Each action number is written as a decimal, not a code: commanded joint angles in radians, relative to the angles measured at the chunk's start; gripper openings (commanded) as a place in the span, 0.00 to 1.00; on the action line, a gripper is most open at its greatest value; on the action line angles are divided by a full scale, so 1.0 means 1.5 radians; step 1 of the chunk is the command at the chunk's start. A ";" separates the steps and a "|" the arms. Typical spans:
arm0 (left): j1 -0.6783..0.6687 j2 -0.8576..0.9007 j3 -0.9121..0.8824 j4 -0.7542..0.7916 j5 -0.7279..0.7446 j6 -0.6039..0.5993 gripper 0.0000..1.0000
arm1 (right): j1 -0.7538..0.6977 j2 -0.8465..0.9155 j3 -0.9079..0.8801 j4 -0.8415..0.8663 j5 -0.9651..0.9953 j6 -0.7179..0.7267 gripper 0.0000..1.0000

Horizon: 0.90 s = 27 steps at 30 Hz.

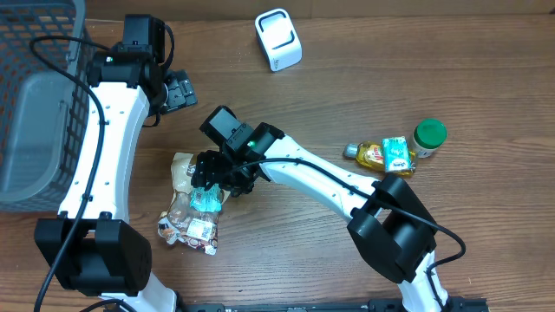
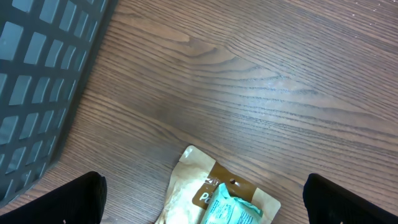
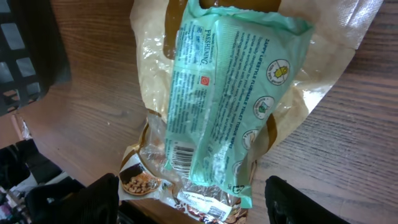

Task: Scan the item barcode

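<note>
A teal wipes packet (image 3: pixel 230 93) lies on top of a tan pouch (image 3: pixel 152 74) and a clear nut packet (image 3: pixel 146 177). Its barcode (image 3: pixel 180 155) faces up near its lower end. My right gripper (image 3: pixel 193 205) hovers over this pile (image 1: pixel 195 204) with its fingers (image 3: pixel 74 199) wide on either side of the teal packet, touching nothing, so it is open. My left gripper (image 1: pixel 178 89) hangs open above bare table behind the pile, and the pouch top (image 2: pixel 205 186) shows between its fingers (image 2: pixel 62 199). The white scanner (image 1: pixel 278 40) stands at the back of the table.
A grey plastic basket (image 1: pixel 39 95) fills the far left. At the right lie a yellow bottle with a teal label (image 1: pixel 386 156) and a green-lidded jar (image 1: pixel 428 136). The right arm stretches across the table's middle.
</note>
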 commanded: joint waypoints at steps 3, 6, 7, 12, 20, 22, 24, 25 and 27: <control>0.001 -0.009 0.006 0.001 0.003 0.009 1.00 | 0.013 -0.017 -0.049 0.009 0.036 0.063 0.71; 0.001 -0.009 0.006 0.001 0.003 0.009 1.00 | 0.015 -0.017 -0.079 0.055 0.036 0.082 0.70; 0.001 -0.009 0.006 0.001 0.003 0.009 1.00 | 0.015 -0.017 -0.088 0.072 0.035 0.083 0.68; 0.001 -0.009 0.006 0.001 0.003 0.009 1.00 | 0.018 -0.017 -0.121 0.140 0.036 0.083 0.41; 0.001 -0.009 0.006 0.001 0.003 0.009 0.99 | 0.015 -0.017 -0.121 0.126 0.036 0.078 0.21; 0.001 -0.009 0.006 0.000 0.003 0.009 1.00 | 0.015 -0.017 -0.121 0.127 0.036 0.078 0.14; 0.001 -0.009 0.006 0.001 0.003 0.009 0.99 | 0.015 -0.017 -0.121 0.126 0.036 0.078 0.06; 0.001 -0.009 0.006 0.001 0.003 0.009 1.00 | 0.015 -0.017 -0.121 0.125 0.035 0.077 0.04; 0.001 -0.009 0.006 0.001 0.003 0.009 1.00 | 0.015 -0.017 -0.121 0.119 0.035 0.077 0.04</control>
